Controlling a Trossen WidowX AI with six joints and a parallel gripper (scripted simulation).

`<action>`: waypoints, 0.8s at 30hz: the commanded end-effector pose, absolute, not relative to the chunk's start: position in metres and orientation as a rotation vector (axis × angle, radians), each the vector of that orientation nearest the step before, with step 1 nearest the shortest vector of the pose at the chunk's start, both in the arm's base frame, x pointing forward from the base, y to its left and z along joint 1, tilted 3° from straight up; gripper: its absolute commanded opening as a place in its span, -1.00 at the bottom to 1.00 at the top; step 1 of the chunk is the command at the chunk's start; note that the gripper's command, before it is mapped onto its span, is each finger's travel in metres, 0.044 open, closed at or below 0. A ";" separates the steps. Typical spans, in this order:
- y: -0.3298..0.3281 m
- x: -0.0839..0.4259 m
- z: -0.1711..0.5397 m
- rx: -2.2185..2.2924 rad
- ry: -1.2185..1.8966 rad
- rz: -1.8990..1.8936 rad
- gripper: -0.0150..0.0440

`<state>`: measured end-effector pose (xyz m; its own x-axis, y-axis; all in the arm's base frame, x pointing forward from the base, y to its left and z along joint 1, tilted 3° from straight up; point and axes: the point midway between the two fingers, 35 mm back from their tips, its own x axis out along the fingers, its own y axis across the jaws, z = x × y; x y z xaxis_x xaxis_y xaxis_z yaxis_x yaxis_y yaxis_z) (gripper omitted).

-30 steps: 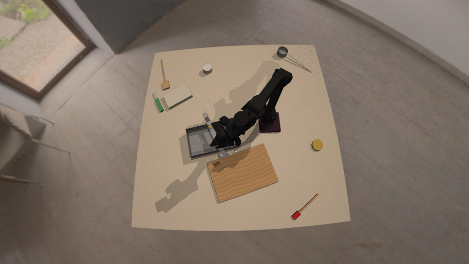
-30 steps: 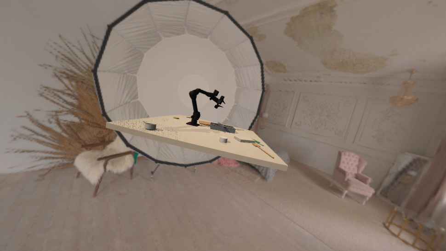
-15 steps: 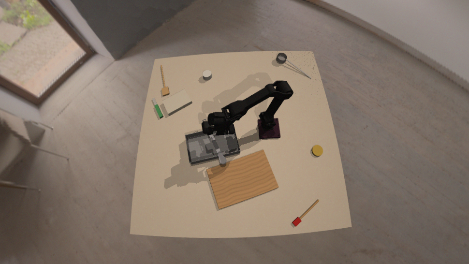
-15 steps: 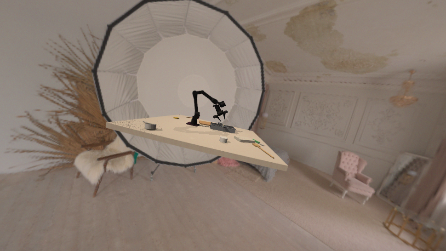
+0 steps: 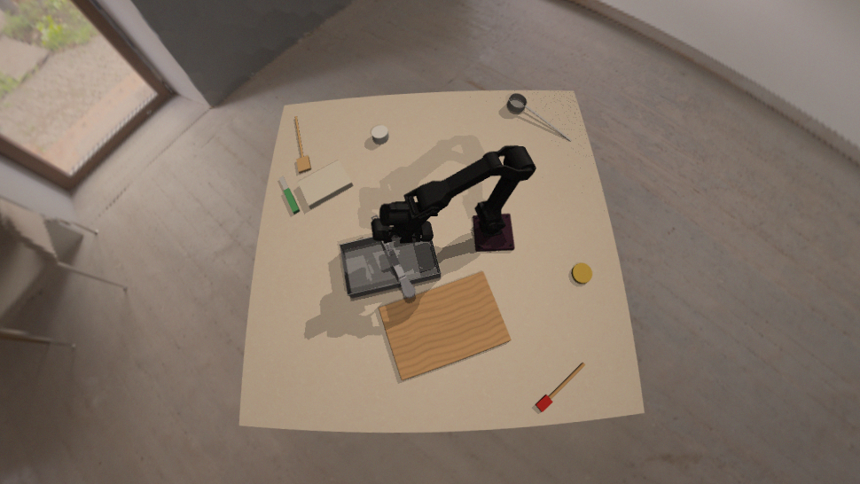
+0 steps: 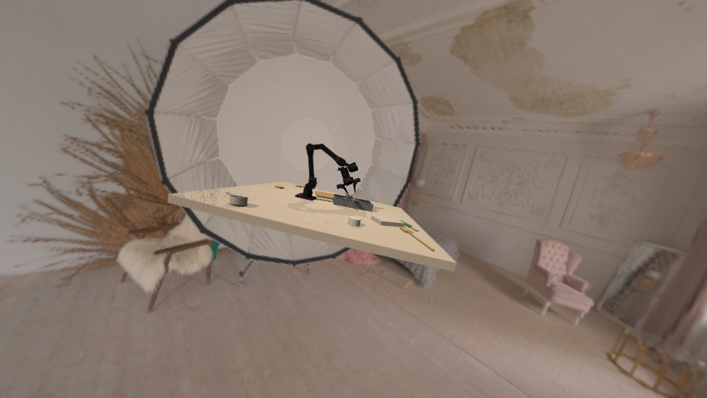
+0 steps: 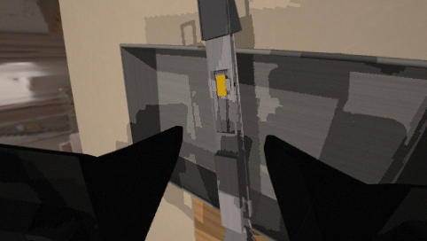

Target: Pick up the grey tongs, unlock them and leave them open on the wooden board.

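Pincer (image 5: pixel 402 233) (image 6: pixel 350 192) (image 7: pixel 223 136), parted and empty, above grey tongs (image 5: pixel 398 270) (image 7: pixel 229 177), which lay unlifted beneath it; pickup, unlocking and placement remained.

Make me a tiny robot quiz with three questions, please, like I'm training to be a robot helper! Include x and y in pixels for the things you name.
1. True or false: the grey tongs (image 5: pixel 398 267) (image 7: pixel 228 177) lie across the roasting tin (image 5: pixel 344 270) (image 6: pixel 352 203) (image 7: pixel 142 111).
2. In the wrist view, what colour is the small patch (image 7: pixel 221 85) on the tongs?
A) green
B) yellow
C) red
3. Fill in: the end effector (image 5: pixel 402 233) (image 6: pixel 350 193) (image 7: pixel 223 136) is ____, not shut.

Key: 1 true; 2 B; 3 open.
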<state>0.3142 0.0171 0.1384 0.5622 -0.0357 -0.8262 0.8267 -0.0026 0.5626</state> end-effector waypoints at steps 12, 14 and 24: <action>0.018 0.325 0.125 1.419 0.732 -0.793 0.39; 0.018 0.327 0.122 1.419 0.732 -0.793 0.39; 0.017 0.336 0.109 1.419 0.731 -0.793 0.39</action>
